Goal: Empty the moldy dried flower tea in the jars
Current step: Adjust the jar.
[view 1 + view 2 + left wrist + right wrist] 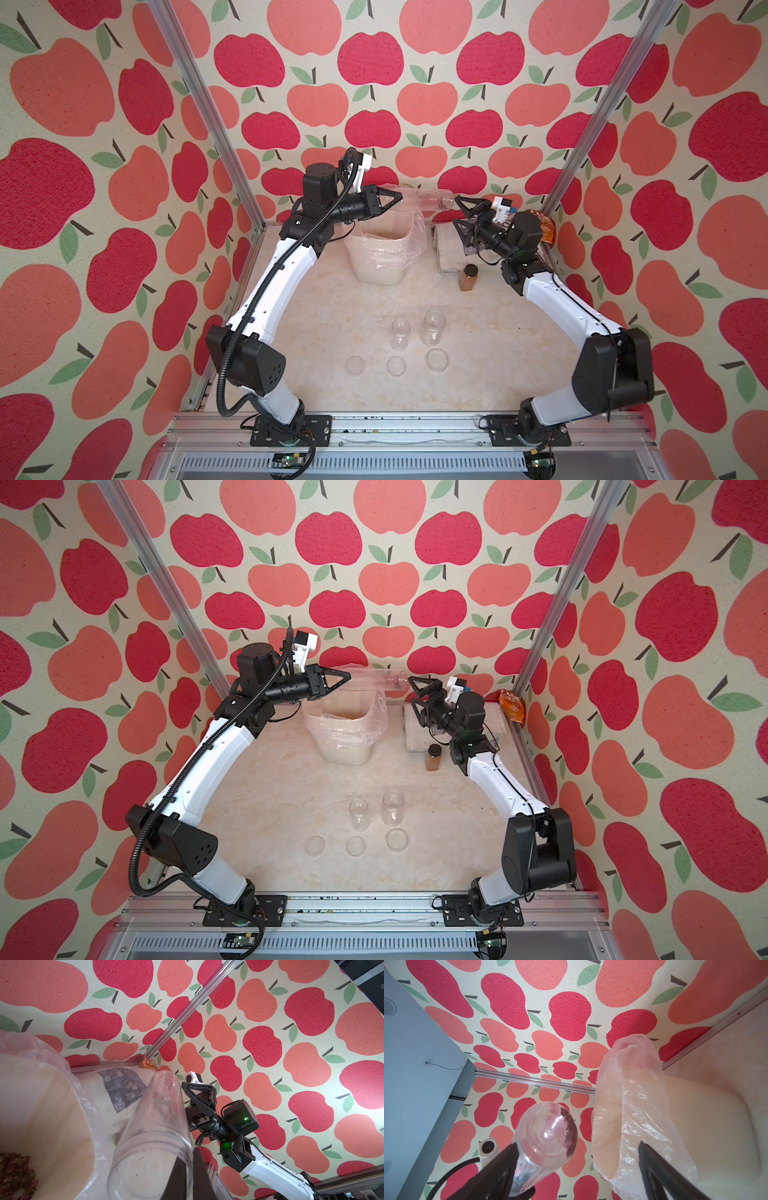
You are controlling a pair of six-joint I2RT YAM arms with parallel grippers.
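A clear jar (424, 198) (376, 678) lies on its side in the air above the white bin (376, 274). My left gripper (397, 198) (192, 1176) is shut on its rim, one finger inside the mouth and one outside. Dark dried flower tea (569, 1124) clings at the jar's closed end (548, 1132); more lies in the bin (14, 1172). My right gripper (459, 214) (577, 1167) stands open at that closed end, one finger (500, 1167) alongside the jar wall. Two more clear jars (400, 332) (434, 328) stand mid-table and look empty.
Three clear round lids (355, 365) (395, 365) (437, 359) lie in a row in front of the standing jars. An amber black-capped jar (468, 277) stands beside a folded cloth (446, 249). An orange packet (546, 226) sits in the back right corner. A plastic liner (633, 1095) drapes over the bin.
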